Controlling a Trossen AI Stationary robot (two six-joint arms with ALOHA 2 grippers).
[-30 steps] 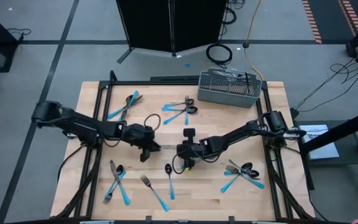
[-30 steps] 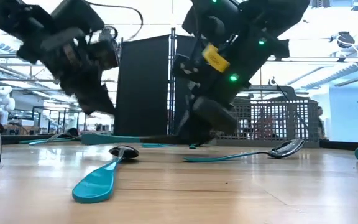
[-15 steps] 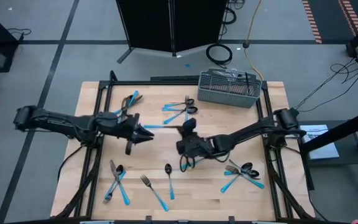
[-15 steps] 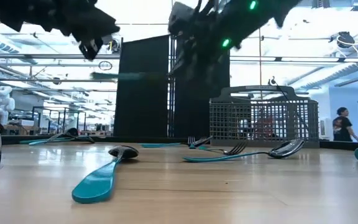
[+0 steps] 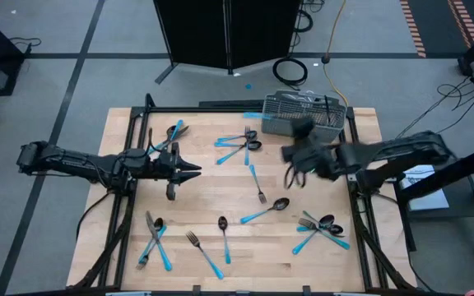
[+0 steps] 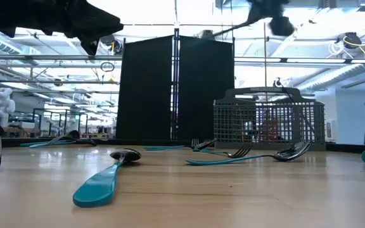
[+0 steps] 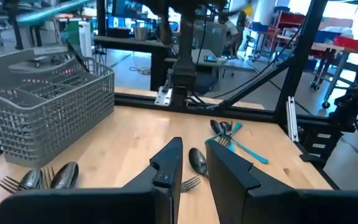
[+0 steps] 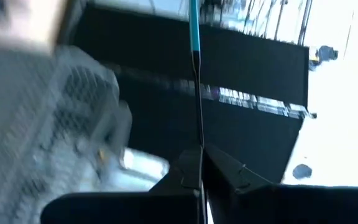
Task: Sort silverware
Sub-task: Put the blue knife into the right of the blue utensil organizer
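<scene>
right gripper [image 5: 296, 140]: raised off the table near the grey mesh basket [image 5: 304, 117], at the table's far right corner; we see its fingers [image 8: 194, 171] clenched on a thin dark shaft with a light-blue handle
held piece [image 8: 195, 37]: one item of silverware, head pinched in the fingers, handle sticking straight out beyond them; which kind we cannot tell
key relation: long axis of the held piece runs in line with the fingers; basket lies just beside the gripper, toward the far edge; we judge the drop needs the piece tipped over an open compartment
left gripper [image 5: 194, 169]: hovering over the left-middle of the table, well apart from the basket; fingers [image 7: 166, 165] part-way apart, nothing between them
basket contents: a few dark utensil shapes seem to stand inside; count unclear
loose silverware [image 5: 248, 146]: clusters scattered on the table [image 5: 360, 123]; a fork [image 5: 256, 182] and spoon [image 5: 266, 210] lie mid-table between the two arms
</scene>
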